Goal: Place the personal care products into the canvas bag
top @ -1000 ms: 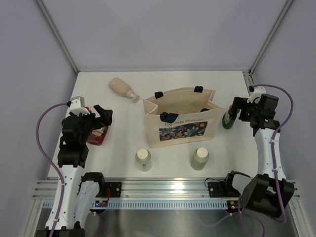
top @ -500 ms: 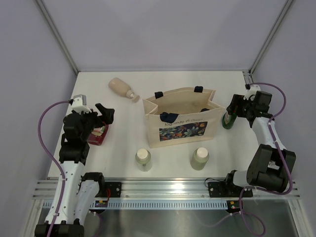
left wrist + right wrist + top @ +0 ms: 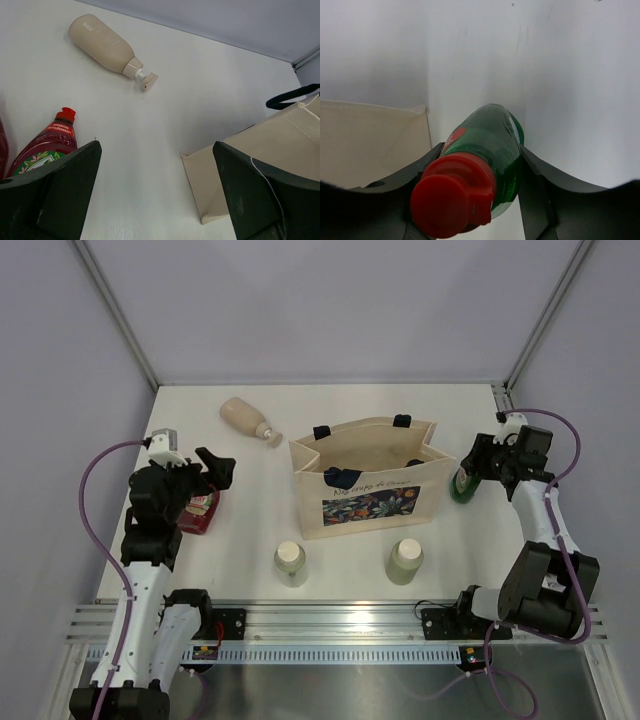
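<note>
I look down on a white desk [image 3: 250, 540] boxed in by plain pale grey walls, with slim metal posts rising at the two far corners. Nearest me, a ribbed aluminium rail [image 3: 340, 622] crosses the desk's front edge and carries both arm bases.

Just past it stand two pale cylinders with white caps, one left of centre [image 3: 290, 565] and one right of centre [image 3: 405, 562]. Both are upright and well apart.

Behind them, mid-desk, the cream canvas bag [image 3: 312, 502] stands upright with its mouth open, its navy handles drooping and its dark floral panel facing me.

To the left of the bag, the left fingers [image 3: 65, 190] are spread wide and grip nothing. They hover over a red squeeze bottle [image 3: 47, 145] on the desk. A sliver of a second red bottle [image 3: 2, 147] shows at the edge of the left wrist view.

Just beside the bag's right end, the right fingers [image 3: 540, 200] press against both sides of the green bottle [image 3: 492, 145]. Its red cap points toward the wrist camera.

Farther back on the left, the beige pump bottle [image 3: 245, 418] lies on its side on bare desk, nozzle toward the bag. Every product I can see is outside the bag.
</note>
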Available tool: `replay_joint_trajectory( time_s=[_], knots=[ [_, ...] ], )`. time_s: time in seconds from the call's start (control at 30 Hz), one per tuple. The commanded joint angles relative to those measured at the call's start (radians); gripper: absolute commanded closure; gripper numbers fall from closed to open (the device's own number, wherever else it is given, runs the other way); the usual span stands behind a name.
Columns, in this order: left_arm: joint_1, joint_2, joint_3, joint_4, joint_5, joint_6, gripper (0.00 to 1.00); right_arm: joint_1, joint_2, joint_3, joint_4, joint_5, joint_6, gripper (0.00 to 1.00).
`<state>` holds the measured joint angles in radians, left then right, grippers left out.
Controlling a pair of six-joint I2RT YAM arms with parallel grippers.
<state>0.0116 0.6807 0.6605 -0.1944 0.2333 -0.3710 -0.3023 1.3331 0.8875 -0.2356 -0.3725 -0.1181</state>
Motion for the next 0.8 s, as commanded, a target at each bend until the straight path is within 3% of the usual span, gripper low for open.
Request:
replay_joint_trajectory(
  time_s=[0.0, 0.3, 0.53, 0.77],
  knots=[
    [-0.001, 0.01, 0.004, 0.075, 0.07, -0.006, 0.01, -0.012, -0.129, 0.094, 0.067, -0.06, 0.035, 1.0],
    [-0.001, 0.003, -0.022, 0.102, 0.104, -0.014, 0.01, -0.014, -0.275, 0.269, 0.015, -0.118, 0.147, 1.0],
    [-0.001, 0.005, -0.019, 0.108, 0.13, -0.022, 0.01, 0.002, -0.213, 0.534, 0.012, -0.192, 0.215, 1.0],
    [-0.001, 0.01, -0.013, 0.089, 0.139, -0.026, 0.01, 0.188, -0.161, 0.665, -0.005, -0.229, 0.216, 1.0]
  ],
)
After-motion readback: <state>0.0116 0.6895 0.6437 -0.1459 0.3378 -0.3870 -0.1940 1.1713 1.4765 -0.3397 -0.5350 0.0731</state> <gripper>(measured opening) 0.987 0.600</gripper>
